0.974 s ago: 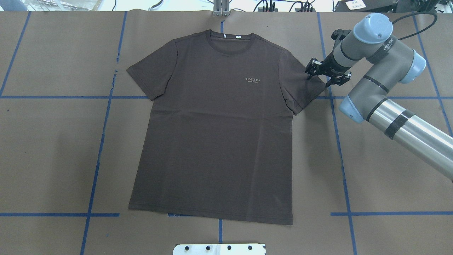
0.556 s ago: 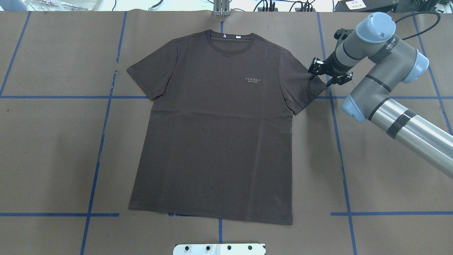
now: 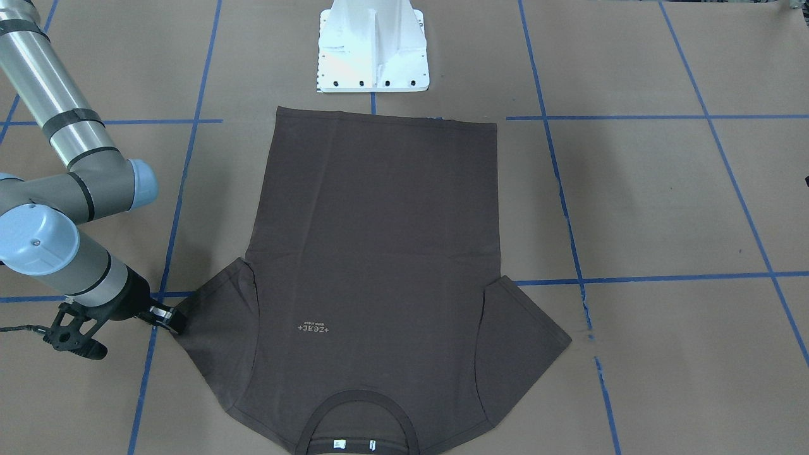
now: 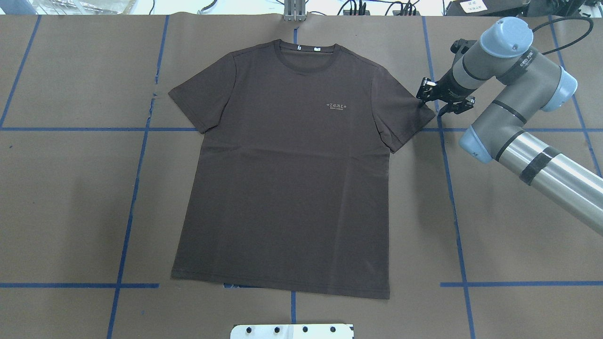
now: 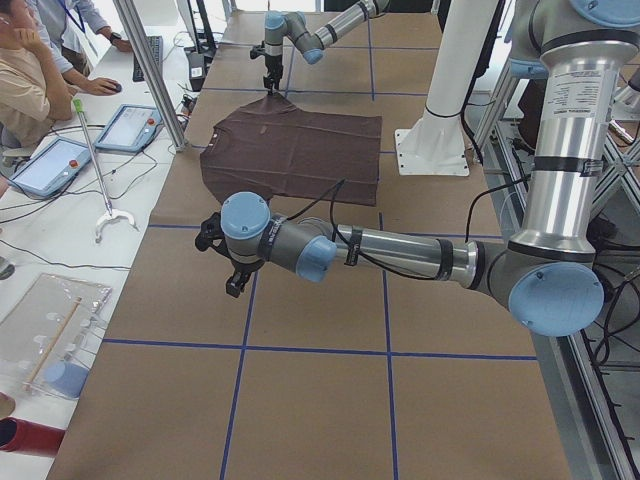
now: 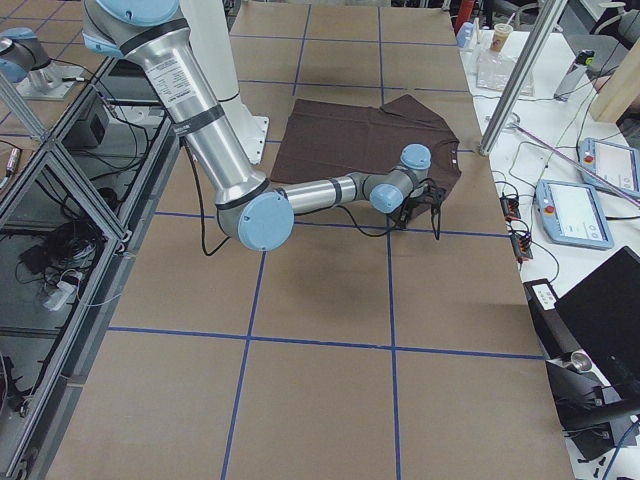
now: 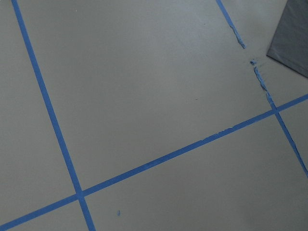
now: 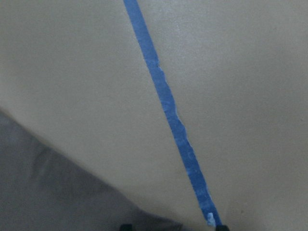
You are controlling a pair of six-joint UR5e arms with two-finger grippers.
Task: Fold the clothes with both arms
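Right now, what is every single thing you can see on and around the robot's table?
T-shirt: one, dark brown, spread flat mid-table, collar away from the robot.
Paper cover: one, brown, over the whole table.
Tape lines: several, blue, a grid on the paper.
Pedestal base: one, white, at the robot's edge, near the shirt's hem.
Tablets: two, blue-grey, on the white side bench.
People: two, partly seen, at that bench.
Right gripper: one, black, closing, at the shirt's sleeve tip.
Left gripper: one, black, over bare paper away from the shirt; open or shut unclear.
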